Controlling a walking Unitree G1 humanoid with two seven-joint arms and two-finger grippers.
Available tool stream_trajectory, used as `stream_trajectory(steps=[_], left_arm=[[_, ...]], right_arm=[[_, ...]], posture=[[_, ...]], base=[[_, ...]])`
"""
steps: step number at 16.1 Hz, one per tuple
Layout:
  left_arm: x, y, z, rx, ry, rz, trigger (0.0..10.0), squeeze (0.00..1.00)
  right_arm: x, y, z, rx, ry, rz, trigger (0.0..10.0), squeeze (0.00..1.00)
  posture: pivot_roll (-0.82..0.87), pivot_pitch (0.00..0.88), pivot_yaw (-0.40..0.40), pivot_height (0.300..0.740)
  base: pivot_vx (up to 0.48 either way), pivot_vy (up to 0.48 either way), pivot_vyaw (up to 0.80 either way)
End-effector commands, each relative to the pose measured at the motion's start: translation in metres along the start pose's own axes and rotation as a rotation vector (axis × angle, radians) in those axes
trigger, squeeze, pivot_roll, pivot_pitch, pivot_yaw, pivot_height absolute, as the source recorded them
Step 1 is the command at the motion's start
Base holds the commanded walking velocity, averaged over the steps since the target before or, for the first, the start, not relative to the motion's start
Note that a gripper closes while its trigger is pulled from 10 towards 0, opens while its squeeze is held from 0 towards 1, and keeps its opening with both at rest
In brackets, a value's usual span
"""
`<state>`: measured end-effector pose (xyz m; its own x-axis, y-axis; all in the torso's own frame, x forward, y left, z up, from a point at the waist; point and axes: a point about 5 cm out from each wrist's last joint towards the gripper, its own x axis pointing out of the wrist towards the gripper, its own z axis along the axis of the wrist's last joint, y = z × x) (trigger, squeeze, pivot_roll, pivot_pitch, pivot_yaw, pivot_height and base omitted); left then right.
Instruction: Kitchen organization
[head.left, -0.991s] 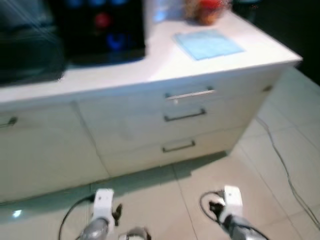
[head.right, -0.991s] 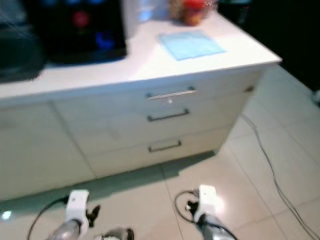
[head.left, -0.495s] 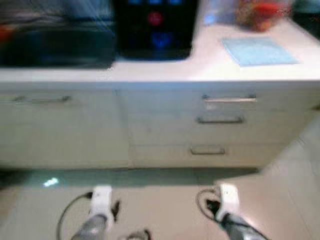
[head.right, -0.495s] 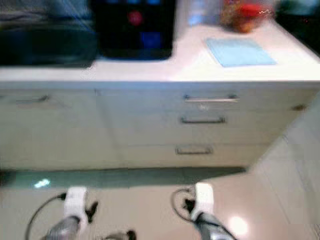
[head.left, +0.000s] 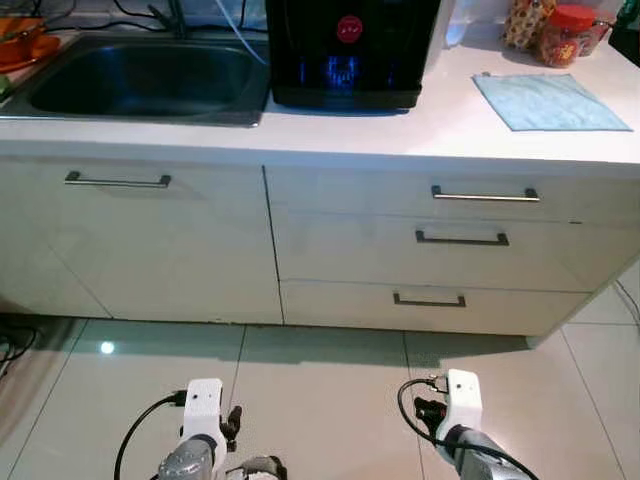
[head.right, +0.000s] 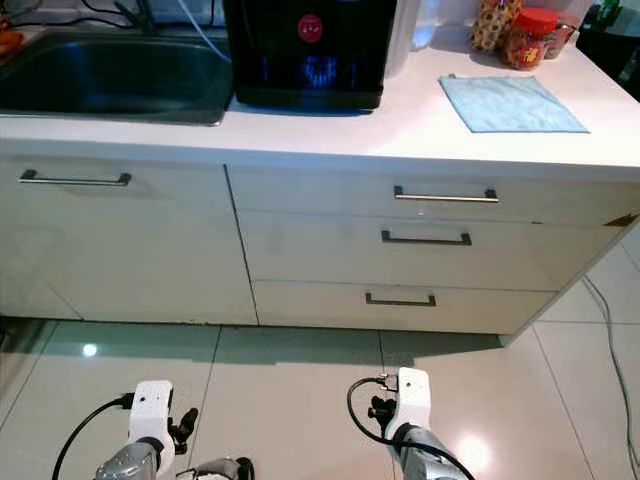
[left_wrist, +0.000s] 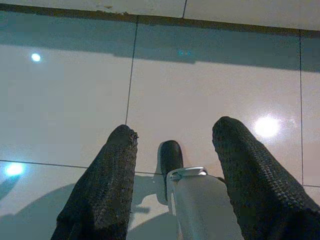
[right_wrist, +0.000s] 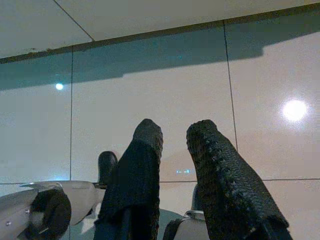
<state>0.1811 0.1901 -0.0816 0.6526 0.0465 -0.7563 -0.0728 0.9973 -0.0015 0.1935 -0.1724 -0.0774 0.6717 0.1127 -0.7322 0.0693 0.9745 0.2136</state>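
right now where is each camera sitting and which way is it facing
Left eye and right eye views: on the head, facing forward and down at the sink, drawers and blue cloth; both arms low.
Left wrist view: down past the open left gripper at floor tiles.
Right wrist view: down past the right gripper, narrowly parted.
Both wrist views share the tiled floor.

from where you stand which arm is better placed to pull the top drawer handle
Right, probably. The top drawer handle is on the right half of the cabinet, roughly above the right tool's arm. The left tool hangs low on the other side, nearer the cupboard under the sink. Both hang idle over the floor.
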Motion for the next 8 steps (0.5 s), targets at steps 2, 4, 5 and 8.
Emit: stream_trajectory(steps=[2, 4, 5, 8], left_arm=[[-0.0002, 0.0015, -0.0011, 0.003, 0.007, 0.01, 10.0, 0.0], [-0.0002, 0.0018, -0.001, 0.004, 0.008, 0.012, 10.0, 0.0], [0.0, 0.0017, -0.0003, -0.001, 0.006, 0.014, 10.0, 0.0], [0.0006, 0.0007, 0.0017, -0.017, -0.002, 0.013, 10.0, 0.0]], right_arm=[[-0.0004, -0.0012, 0.0002, 0.012, -0.007, -0.003, 10.0, 0.0], [-0.0005, -0.0012, -0.0001, 0.012, -0.007, -0.001, 10.0, 0.0], [-0.0006, -0.0013, -0.0003, 0.012, -0.007, 0.0, 10.0, 0.0], [-0.0007, -0.0017, -0.0003, 0.01, -0.007, 0.0, 10.0, 0.0]], posture=[[0.04, 0.069, 0.01, 0.74], [0.04, 0.075, 0.008, 0.74], [0.04, 0.075, 0.007, 0.74], [0.04, 0.079, 0.006, 0.74]], base=[[0.0, 0.396, 0.0], [0.0, 0.398, 0.0], [0.0, 0.401, 0.0], [0.0, 0.4, 0.0]])
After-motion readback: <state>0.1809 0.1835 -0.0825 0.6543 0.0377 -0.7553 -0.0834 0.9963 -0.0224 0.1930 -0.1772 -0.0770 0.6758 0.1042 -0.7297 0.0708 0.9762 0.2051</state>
